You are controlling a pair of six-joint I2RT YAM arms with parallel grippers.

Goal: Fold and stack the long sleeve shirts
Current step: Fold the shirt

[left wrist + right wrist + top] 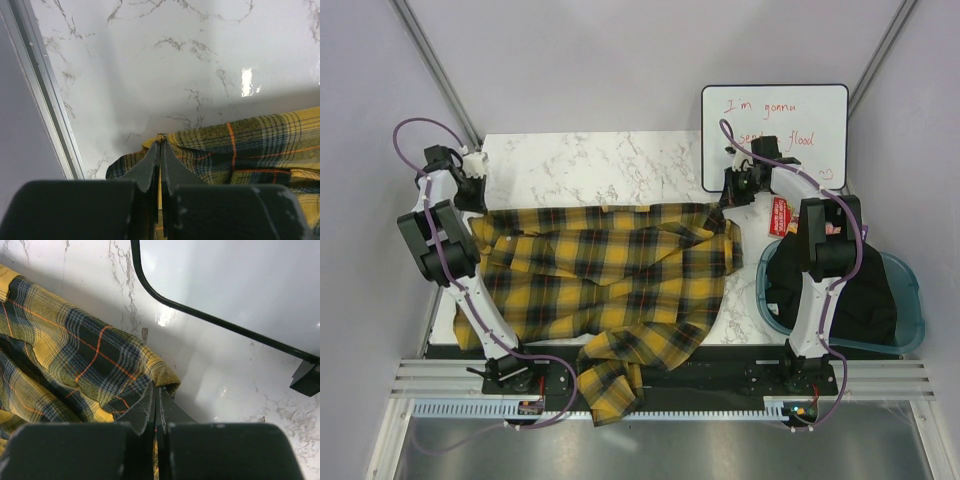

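A yellow-and-black plaid flannel shirt lies spread across the marble table, one sleeve hanging over the near edge. My left gripper is shut on the shirt's far left corner; the left wrist view shows the jaws pinching the cloth edge. My right gripper is shut on the shirt's far right corner; in the right wrist view the cloth is pinched between its closed jaws. Both grippers sit low at the table.
A whiteboard with red writing lies at the back right, its black rim just beyond my right gripper. A blue bin holding dark cloth stands right of the table. A small red item lies by the bin. The table's metal edge runs along my left.
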